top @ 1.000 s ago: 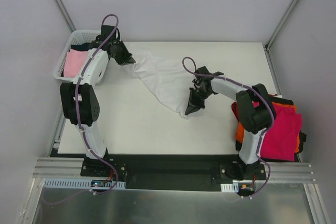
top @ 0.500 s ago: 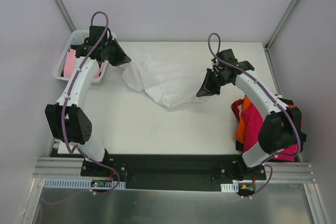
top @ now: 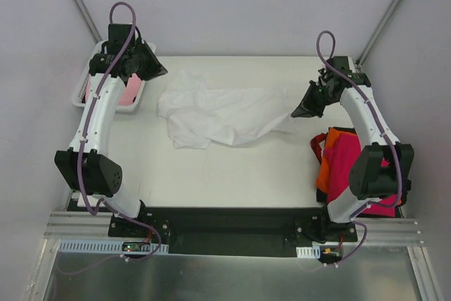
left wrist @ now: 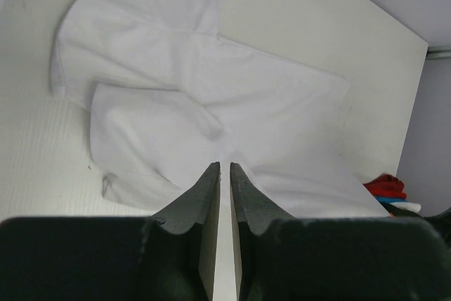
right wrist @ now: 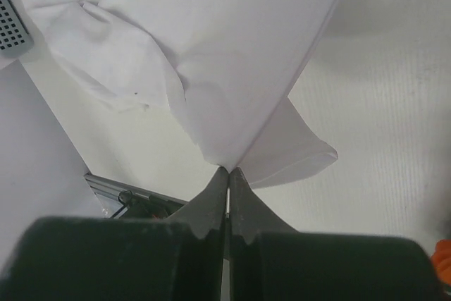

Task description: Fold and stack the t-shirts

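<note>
Spanning white table (top: 211, 181), white t-shirt (top: 218, 114); right gripper (right wrist: 228, 170) pinching its corner, left gripper (left wrist: 225, 167) slightly apart; grey walls (top: 232, 5).

overhead looks down; wrist views close, sharing white t-shirt (top: 225, 114).

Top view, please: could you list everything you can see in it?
White shirt: one, white, crumpled across mid-table.
Shirt pile: at least two, magenta over orange, table's right edge.
Pink shirt: one, pale pink, in the basket.
Basket: one, white, at the table's far-left corner.
Table: one, white, centre.
Left claw: one, black, by the basket, slightly open, empty.
Right claw: one, black, far right, shut on the white shirt's corner.
</note>
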Robot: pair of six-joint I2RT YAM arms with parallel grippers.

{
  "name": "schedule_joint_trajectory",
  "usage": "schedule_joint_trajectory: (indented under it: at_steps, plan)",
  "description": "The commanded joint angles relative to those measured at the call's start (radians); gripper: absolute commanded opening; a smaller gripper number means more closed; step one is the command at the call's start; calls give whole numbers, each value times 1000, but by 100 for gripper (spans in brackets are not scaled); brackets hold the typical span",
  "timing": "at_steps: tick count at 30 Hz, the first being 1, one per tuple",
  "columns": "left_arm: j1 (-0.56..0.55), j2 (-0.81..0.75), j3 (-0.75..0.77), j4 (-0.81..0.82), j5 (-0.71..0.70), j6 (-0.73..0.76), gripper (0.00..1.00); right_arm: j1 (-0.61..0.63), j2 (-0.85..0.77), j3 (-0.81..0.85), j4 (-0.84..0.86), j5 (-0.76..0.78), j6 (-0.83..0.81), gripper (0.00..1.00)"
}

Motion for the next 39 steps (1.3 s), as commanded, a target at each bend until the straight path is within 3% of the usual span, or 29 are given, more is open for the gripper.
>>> schedule_joint_trajectory:
  at_steps: [1, 9, 18, 19, 20, 23, 25, 28, 31, 34, 36, 39]
  plan:
    - [13, 79, 73, -30, -7, -6, 9, -32, 86, 72, -23, 5, -55, 1]
    - [-21, 231, 63, -7, 100, -80, 4, -34, 281, 134, 66, -18, -56, 1]
    - [-206, 158, -167, 36, 122, -32, 6, -55, 517, 295, 106, -42, -36, 2]
    - [-213, 144, -195, 37, 123, -26, 7, -57, 532, 305, 106, -55, -38, 9]
    - [-214, 130, -254, 36, 126, -21, 9, -60, 560, 311, 106, -79, -36, 39]
    - [-216, 66, -378, 36, 111, -4, 34, -60, 560, 299, 110, -87, -50, 67]
    - [-216, 12, -439, 36, 96, 3, 58, -60, 525, 260, 120, -89, -59, 70]
    - [-216, -43, -541, 36, 56, 6, 71, -60, 450, 189, 129, -90, -67, 70]
    - [-216, -66, -603, 36, 14, 8, 70, -57, 361, 84, 149, -101, -58, 69]
    - [-220, -56, -631, 47, -42, 23, 63, -38, 280, 20, 155, -99, -58, 69]
    - [-222, -34, -641, 69, -67, 34, 52, -23, 247, -36, 156, -90, -53, 69]
    - [-223, 1, -672, 118, -73, 49, 49, -8, 192, -91, 163, -79, -43, 68]
